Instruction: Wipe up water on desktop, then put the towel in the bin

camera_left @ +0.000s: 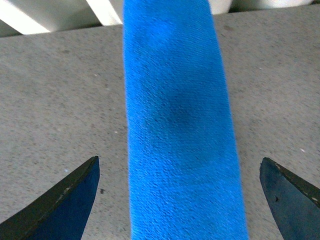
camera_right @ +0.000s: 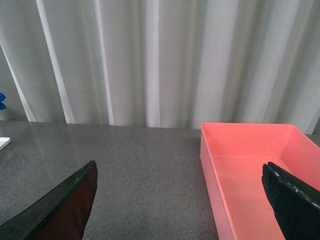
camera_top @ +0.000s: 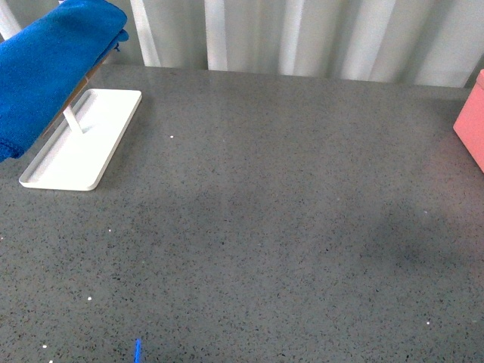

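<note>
Front view: towel seemingly draped above tray

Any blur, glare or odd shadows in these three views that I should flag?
Front view: soft even light, no glare; faint darker patches on the desktop, towel cropped at the edge. Left wrist view: towel fills the centre, slightly soft, dim patch mid-cloth. Right wrist view: sharp; pale sheen on the desktop below the curtain, bin evenly lit.
</note>
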Robot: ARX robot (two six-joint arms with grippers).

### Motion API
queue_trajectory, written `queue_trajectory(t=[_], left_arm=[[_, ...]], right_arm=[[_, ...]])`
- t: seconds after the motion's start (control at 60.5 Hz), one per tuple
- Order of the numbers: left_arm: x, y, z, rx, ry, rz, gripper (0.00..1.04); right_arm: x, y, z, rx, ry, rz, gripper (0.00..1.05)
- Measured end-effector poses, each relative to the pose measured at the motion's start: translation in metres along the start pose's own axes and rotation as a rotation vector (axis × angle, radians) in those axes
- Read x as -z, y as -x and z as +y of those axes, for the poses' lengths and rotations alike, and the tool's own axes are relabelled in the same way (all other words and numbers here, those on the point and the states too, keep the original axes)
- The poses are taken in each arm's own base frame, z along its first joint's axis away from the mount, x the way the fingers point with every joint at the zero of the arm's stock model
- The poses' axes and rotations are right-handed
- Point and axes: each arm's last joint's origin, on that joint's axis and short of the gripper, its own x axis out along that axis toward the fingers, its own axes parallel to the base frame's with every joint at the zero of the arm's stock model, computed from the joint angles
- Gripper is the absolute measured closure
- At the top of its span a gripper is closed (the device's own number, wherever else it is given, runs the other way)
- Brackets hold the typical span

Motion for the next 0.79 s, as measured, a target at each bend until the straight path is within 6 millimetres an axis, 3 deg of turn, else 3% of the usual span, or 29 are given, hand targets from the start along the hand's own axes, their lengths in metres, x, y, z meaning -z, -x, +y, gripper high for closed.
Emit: queue_trajectory(t=[0.149, 0.479, 0.793], left_arm=[[-0.004, -0.01, 0.0, -0.014, 0.033, -0.023, 0.07], [0.008, -0.047, -0.007, 0.043, 0.182, 0.026, 0.07], [0.004, -0.051, -0.014, 0.007, 0.143, -0.041, 0.07]], right_arm=[[0.0, 0.0, 0.0, 0.0, 0.0, 0.0, 0.07], [0.0, 0.0, 0.0, 0.0, 0.0, 0.0, 0.07], [0.0, 0.0, 0.0, 0.0, 0.0, 0.0, 0.07]])
